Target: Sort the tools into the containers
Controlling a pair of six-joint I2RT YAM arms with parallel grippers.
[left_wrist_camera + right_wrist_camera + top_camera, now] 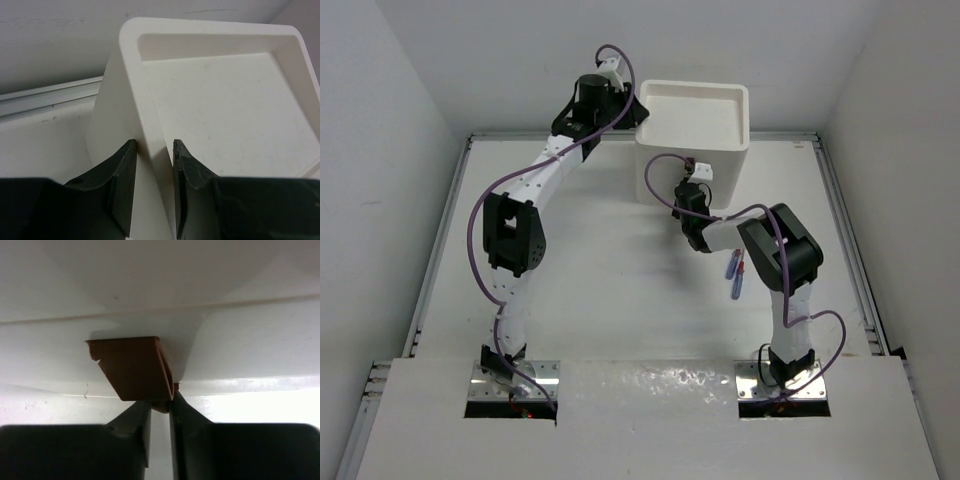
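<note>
The containers are the drawers of a white boxy unit (744, 118) with a tray-like top, standing at the back of the table. My left gripper (634, 110) (154, 143) is shut on the unit's left top rim (134, 75), one finger outside the wall and one inside the tray. My right gripper (690, 192) (160, 403) is at the unit's front, its fingertips shut on the lower edge of a red-brown drawer handle (132, 367). Two blue-purple-handled tools (733, 272) with red tips lie on the table beside the right arm. The drawer front (240, 350) looks closed.
The table (610, 290) is white with raised rails along its left and right sides. White walls enclose the back and sides. The right arm's elbow (790, 250) stands just right of the two tools.
</note>
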